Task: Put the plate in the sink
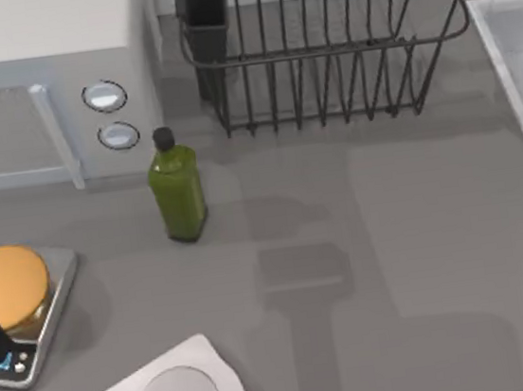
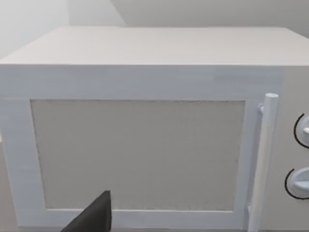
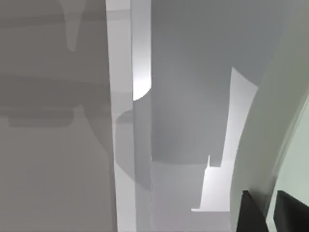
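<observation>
Right wrist view: large pale mint-green glossy plate [image 3: 270,140], edge-on, clamped between the right gripper [image 3: 273,212]'s dark fingers, poised directly above the light grey-white recessed sink [image 3: 183,96] at the counter's right edge; left gripper [image 2: 94,217] parked facing the microwave, closure indeterminable.

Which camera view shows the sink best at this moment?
The right wrist view: the sink appears close up, with its pale rim and inner basin walls, the plate at its edge. The top view catches a strip of it at the table's right edge.
</observation>
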Robot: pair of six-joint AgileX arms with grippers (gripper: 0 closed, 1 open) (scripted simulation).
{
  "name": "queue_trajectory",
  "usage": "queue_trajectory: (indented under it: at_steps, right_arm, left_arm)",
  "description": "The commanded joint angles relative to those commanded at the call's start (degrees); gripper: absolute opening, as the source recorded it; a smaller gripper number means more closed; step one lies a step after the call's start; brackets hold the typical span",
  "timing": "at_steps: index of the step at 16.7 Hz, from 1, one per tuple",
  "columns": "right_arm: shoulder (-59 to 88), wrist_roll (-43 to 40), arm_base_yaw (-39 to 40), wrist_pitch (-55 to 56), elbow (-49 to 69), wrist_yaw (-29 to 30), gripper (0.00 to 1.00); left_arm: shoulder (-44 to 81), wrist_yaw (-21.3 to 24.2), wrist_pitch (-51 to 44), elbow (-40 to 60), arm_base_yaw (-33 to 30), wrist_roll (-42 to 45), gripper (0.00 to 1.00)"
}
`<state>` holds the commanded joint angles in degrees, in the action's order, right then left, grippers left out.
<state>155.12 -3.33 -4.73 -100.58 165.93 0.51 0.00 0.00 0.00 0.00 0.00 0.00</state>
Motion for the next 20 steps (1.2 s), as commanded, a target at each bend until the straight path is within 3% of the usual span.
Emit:
queue_trajectory:
  at_steps: [1,14,20]
  right_arm:
    - [0.0,0.0,0.0,0.0,0.0,0.0,0.00]
    - [0.0,0.0,0.0,0.0,0.0,0.0,0.98]
    - [0.0,0.0,0.0,0.0,0.0,0.0,1.00]
  left_arm:
    - [0.0,0.0,0.0,0.0,0.0,0.0,1.00]
    - [0.0,0.0,0.0,0.0,0.0,0.0,1.00]
    - [0.0,0.0,0.0,0.0,0.0,0.0,1.00]
